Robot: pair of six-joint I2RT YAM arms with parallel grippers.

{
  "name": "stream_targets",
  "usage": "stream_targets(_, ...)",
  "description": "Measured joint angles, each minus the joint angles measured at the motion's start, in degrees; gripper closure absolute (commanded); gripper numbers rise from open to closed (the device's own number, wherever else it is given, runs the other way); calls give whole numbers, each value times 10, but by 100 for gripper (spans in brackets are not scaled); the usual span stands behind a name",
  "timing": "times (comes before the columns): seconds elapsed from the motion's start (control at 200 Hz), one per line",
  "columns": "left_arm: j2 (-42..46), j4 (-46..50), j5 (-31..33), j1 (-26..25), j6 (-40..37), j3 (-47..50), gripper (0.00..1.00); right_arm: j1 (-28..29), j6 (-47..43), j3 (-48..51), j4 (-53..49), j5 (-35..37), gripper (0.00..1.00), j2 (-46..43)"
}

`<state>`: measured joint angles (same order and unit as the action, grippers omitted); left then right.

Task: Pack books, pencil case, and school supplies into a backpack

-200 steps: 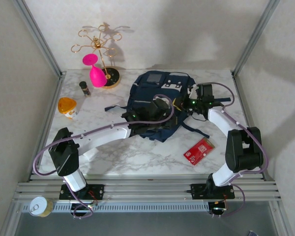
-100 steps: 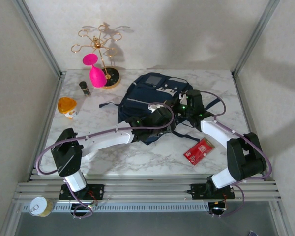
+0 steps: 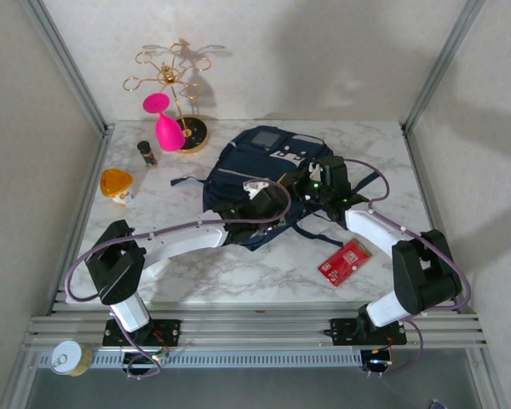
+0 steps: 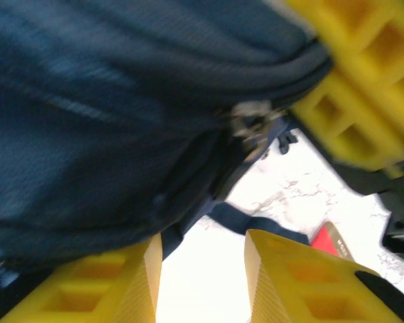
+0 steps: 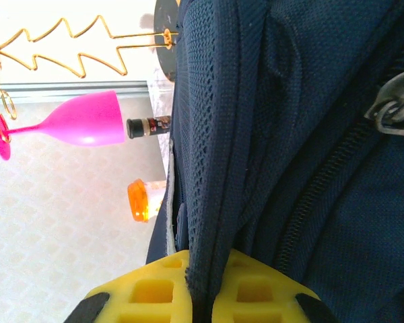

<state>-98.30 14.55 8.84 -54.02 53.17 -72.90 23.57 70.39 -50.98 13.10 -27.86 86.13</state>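
Observation:
The navy backpack (image 3: pixel 257 170) lies mid-table, bunched between both arms. My right gripper (image 3: pixel 317 182) is at its right side, shut on a fold of its mesh fabric (image 5: pixel 209 222), which runs down between the yellow fingers (image 5: pixel 155 293). My left gripper (image 3: pixel 266 203) sits at the backpack's near edge, open; bare marble shows between its fingertips (image 4: pixel 131 286), and the fabric (image 4: pixel 108 128) with a zipper pull (image 4: pixel 252 124) bulges just above them. The red school supplies packet (image 3: pixel 345 261) lies flat on the marble at the front right, its corner (image 4: pixel 323 240) visible past a strap. Books and pencil case are out of view.
At the back left stand a gold wire stand (image 3: pixel 175 77), a pink glass (image 3: pixel 163 123) and a small dark bottle (image 3: pixel 146 152). An orange-lidded cup (image 3: pixel 117 185) sits near the left edge. A tin can (image 3: pixel 68 357) rests on the frame below the table's front left.
The right gripper has pulled the backpack leftward, bunching it. The left gripper has shifted slightly left along the near edge, and its jaws moved a little.

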Motion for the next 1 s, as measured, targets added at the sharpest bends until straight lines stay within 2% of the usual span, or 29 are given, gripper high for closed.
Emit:
stream_targets(0.13, -16, -7, 2, 2, -9, -26, 68, 0, 3, 0, 5, 4, 100, 0)
stream_targets(0.3, -25, -9, 7, 6, -16, -30, 78, 0, 9, 0, 12, 8, 100, 0)
stream_targets(0.4, -34, -7, 16, 7, -19, -40, 87, 0, 10, 0, 14, 12, 100, 0)
stream_targets(0.501, -39, -7, 21, 9, -24, -43, 92, 0, 10, 0, 18, 13, 100, 0)
stream_targets(0.561, -40, -6, 26, 9, -26, -45, 100, 0, 10, 0, 21, 13, 100, 0)
stream_targets(0.801, -39, -2, 27, 9, -42, -46, 100, 0, -5, -2, 15, 13, 100, 0)
stream_targets(0.996, 4, 20, -9, 14, -60, -19, 100, -11, -29, -8, -12, -3, 100, -3)
